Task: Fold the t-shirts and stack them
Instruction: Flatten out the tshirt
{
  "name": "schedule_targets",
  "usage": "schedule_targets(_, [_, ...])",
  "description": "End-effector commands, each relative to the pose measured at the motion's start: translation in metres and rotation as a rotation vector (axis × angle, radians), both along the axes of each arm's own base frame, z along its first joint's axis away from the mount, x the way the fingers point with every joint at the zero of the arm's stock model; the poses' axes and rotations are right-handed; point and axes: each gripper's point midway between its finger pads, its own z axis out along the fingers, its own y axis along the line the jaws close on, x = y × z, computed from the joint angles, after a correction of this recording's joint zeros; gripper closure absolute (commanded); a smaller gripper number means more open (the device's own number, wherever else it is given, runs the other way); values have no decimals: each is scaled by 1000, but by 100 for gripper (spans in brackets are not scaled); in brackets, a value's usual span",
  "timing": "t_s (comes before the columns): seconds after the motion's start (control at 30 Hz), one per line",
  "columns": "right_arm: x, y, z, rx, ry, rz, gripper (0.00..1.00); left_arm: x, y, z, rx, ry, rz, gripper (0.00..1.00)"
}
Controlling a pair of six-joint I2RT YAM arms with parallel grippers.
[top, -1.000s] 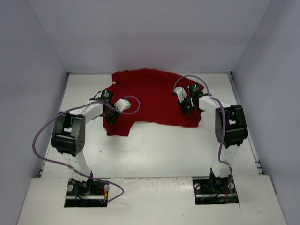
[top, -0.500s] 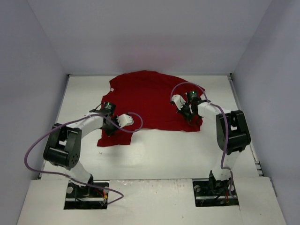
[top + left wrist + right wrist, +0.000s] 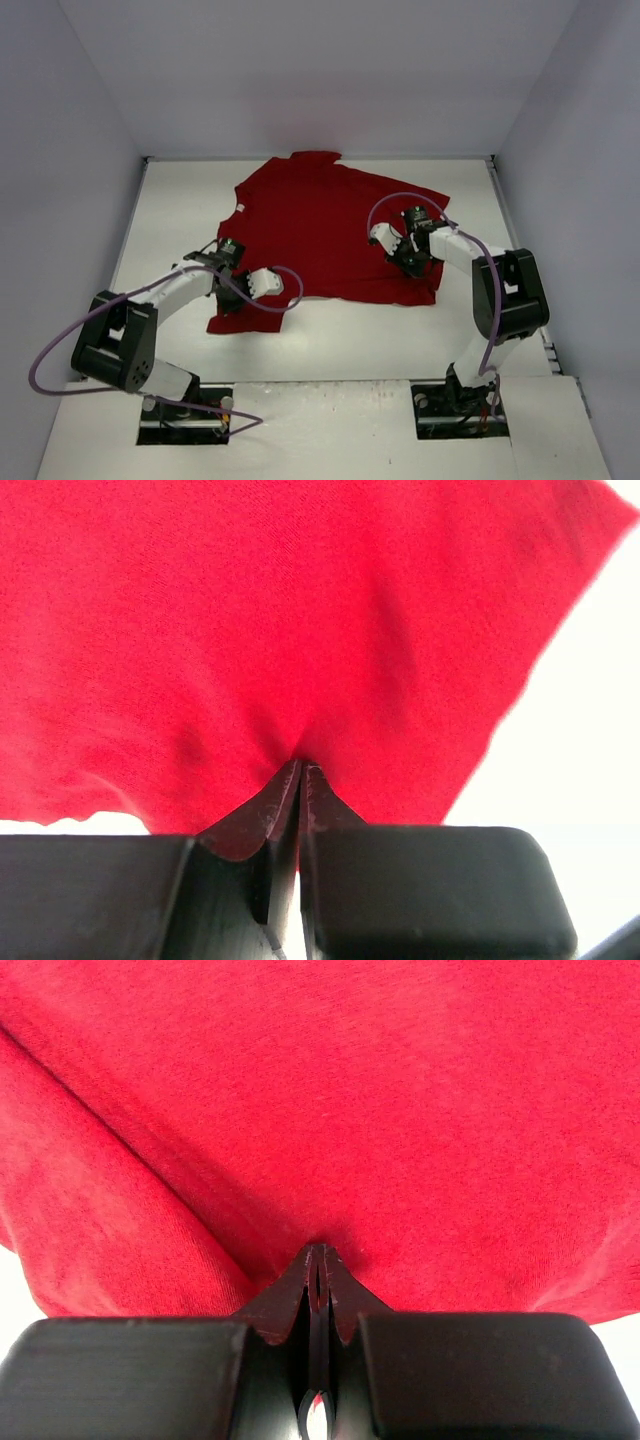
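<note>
One dark red t-shirt [image 3: 320,225] lies spread across the far middle of the white table, its near edge pulled toward the arms. My left gripper [image 3: 228,272] is shut on the cloth at the shirt's near left part; the left wrist view shows the jaws pinched together on red cloth [image 3: 300,660]. My right gripper [image 3: 408,252] is shut on the cloth at the shirt's near right part; the right wrist view shows the jaws closed on a fold of red cloth [image 3: 320,1120]. The shirt's far edge reaches the back wall.
White walls [image 3: 320,70] close the table on the left, back and right. Bare table [image 3: 340,335] lies between the shirt's near edge and the arm bases. Purple cables [image 3: 280,290] loop beside each wrist.
Both grippers have moved toward the near edge, dragging the shirt's near edge with them. The shirt has spread out wider and flatter. Both arms are more bent.
</note>
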Motion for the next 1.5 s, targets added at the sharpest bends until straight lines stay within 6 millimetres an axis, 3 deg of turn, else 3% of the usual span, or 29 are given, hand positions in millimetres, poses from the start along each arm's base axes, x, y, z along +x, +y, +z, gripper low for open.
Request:
schedule_targets(0.0, [-30,-18,0,-81,88,32,100,-43,-10,17,-55,81,-153,100])
schedule_targets(0.23, [-37,-24,-2,-117,121,55,100,-82,-18,25,-78,68,-381,100])
schedule_targets(0.33, [-37,-29,-2,-134,119,61,100,-85,-21,33,-89,39,-451,100])
schedule_targets(0.47, [-28,-29,11,-113,76,45,100,-41,-43,75,-161,-113,-364,97])
schedule_targets(0.63, [-30,-32,14,-115,80,18,100,66,-74,165,-345,-370,-127,65])
schedule_targets(0.77, [-29,-32,23,-73,64,-11,72,137,-70,174,-306,-453,8,57])
schedule_targets(0.83, [-18,-30,46,-10,-10,-43,50,165,-69,171,-318,-428,64,57])
schedule_targets(0.9, [-6,-19,74,80,-84,-63,43,186,-62,154,-308,-384,118,59])
schedule_targets(0.93, [2,-9,94,151,-130,-75,42,197,-56,141,-294,-361,148,61])
schedule_targets(0.97, [8,-3,114,219,-169,-88,43,204,-55,141,-292,-367,161,62])
schedule_targets(1.0, [9,-5,119,225,-187,-95,45,211,-53,134,-281,-359,182,63])
schedule_targets(1.03, [17,5,141,299,-230,-108,49,218,-49,114,-252,-324,217,67])
schedule_targets(1.13, [40,14,167,419,-295,-219,62,246,-45,104,-266,-303,312,69])
schedule_targets(1.2, [58,7,166,409,-339,-295,70,264,-43,94,-271,-285,375,70])
schedule_targets(1.27, [80,-2,148,383,-350,-349,77,280,-40,99,-264,-311,399,71])
schedule_targets(1.37, [105,-18,112,341,-304,-428,83,284,-34,84,-226,-286,430,72])
schedule_targets(1.4, [115,-26,110,323,-315,-455,83,283,-31,80,-213,-279,437,72])
schedule_targets(1.47, [132,-37,87,298,-278,-503,84,277,-20,70,-181,-261,450,73])
